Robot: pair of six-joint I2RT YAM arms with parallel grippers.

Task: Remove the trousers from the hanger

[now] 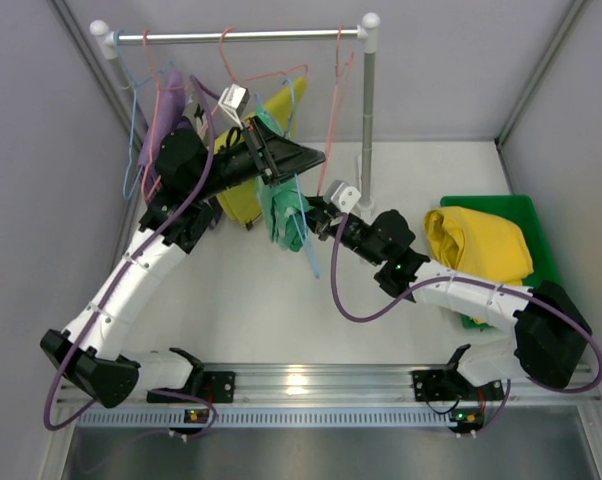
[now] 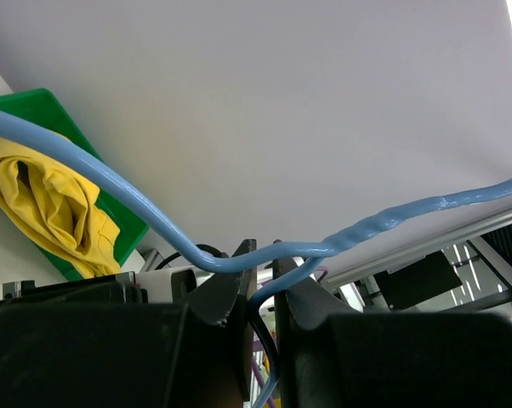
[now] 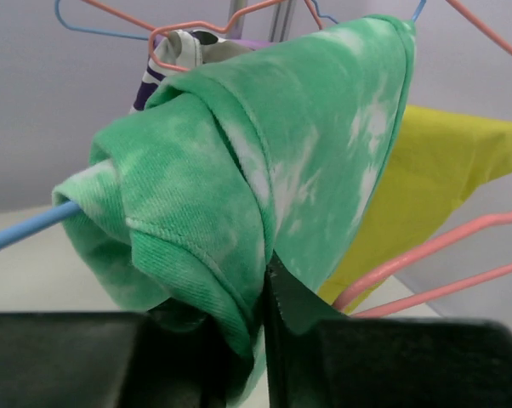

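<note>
Left gripper [image 2: 263,255] pinches the blue hanger [image 2: 111,183], right gripper [image 3: 263,285] pinches mint trousers [image 3: 239,170] (bunched on it); a yank may snag them

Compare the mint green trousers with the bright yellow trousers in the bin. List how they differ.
The mint green trousers are mottled; the bright yellow trousers are plain. The mint green trousers hang draped over the blue hanger; the bright yellow trousers lie bunched in the green bin. The right pincer is shut on the mint green trousers; no pincer touches the bright yellow trousers. Both are soft, folded cloth.
</note>
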